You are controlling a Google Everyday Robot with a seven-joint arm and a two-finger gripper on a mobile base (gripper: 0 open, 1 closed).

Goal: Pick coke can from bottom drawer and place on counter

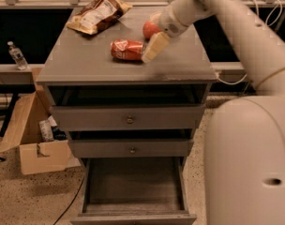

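Note:
The coke can [126,49] lies on its side on the counter [86,64], near the middle. My gripper [154,45] hangs just right of the can, low over the counter. One cream finger [151,49] touches or nearly touches the can's right end. The gripper is open and holds nothing. The bottom drawer [133,184] is pulled out below, and its grey floor is bare.
A red apple [150,29] sits on the counter just behind the gripper. A chip bag [98,13] lies at the counter's back left. The two upper drawers [128,118] are slightly ajar. A cardboard box [37,146] and a water bottle [16,54] are on the left.

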